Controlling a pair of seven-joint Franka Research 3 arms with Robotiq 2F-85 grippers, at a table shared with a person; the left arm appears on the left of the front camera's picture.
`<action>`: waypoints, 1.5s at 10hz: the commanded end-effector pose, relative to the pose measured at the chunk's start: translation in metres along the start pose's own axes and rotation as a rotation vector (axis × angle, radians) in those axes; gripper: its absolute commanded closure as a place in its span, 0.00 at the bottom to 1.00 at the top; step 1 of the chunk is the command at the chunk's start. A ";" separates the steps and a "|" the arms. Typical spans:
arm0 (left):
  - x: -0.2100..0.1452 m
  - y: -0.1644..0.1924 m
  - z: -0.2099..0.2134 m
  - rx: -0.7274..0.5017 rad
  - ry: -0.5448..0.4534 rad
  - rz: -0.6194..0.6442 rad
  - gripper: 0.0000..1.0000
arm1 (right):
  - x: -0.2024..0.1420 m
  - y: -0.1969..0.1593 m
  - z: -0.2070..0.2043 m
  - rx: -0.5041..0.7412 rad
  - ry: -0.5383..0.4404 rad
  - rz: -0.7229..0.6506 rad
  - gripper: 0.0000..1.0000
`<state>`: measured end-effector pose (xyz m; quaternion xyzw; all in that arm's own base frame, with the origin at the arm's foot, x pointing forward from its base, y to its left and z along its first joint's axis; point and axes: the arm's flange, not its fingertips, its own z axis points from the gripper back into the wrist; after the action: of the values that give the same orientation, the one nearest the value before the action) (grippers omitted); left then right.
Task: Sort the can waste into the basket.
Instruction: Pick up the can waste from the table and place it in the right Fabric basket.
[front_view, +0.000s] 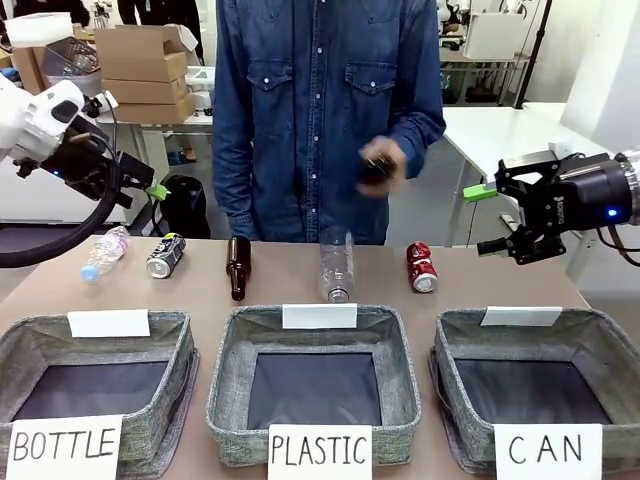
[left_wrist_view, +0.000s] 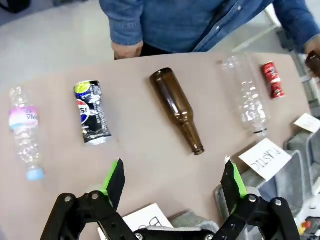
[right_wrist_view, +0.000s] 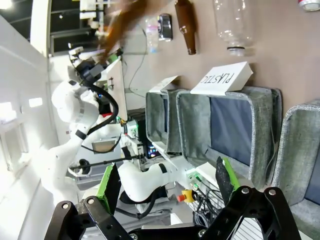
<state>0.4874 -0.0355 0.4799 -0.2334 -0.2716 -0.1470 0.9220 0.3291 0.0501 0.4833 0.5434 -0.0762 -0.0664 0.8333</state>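
Evidently the opening step: both cans lie on their sides on the table, neither in the CAN basket (front_view: 447, 385). The red can (front_view: 422, 267) sits in the far row just behind that basket. The silver-and-dark can (front_view: 165, 255) lies at the other end, between a small plastic bottle (front_view: 104, 252) and a brown bottle (front_view: 238, 267), well apart from the basket.

Both claws are spread and empty: the left claw (left_wrist_view: 172, 170) hangs above the table near the silver-and-dark can, the right claw (front_view: 480, 218) is raised beside the red can.

Next move, I judge: right claw down over the red can, fingers across its barrel.

Hard to read: the person's hand (front_view: 380, 165) is blurred, gripping something dark I cannot name. The basket's right side is cut off by the front view's edge.
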 end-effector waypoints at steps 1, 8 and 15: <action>0.012 0.009 -0.012 0.084 0.080 0.020 0.00 | 0.002 0.004 -0.003 0.023 -0.007 -0.014 0.00; -0.028 0.057 0.108 -0.338 0.231 -0.203 0.00 | 0.002 0.004 -0.003 0.023 -0.007 -0.014 0.00; -0.057 0.133 0.180 -0.426 0.147 -0.094 0.00 | 0.002 0.004 -0.003 0.023 -0.007 -0.014 0.00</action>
<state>0.4311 0.1298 0.5103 -0.4112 -0.1775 -0.2828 0.8482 0.3292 0.0501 0.4836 0.5432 -0.0761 -0.0664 0.8335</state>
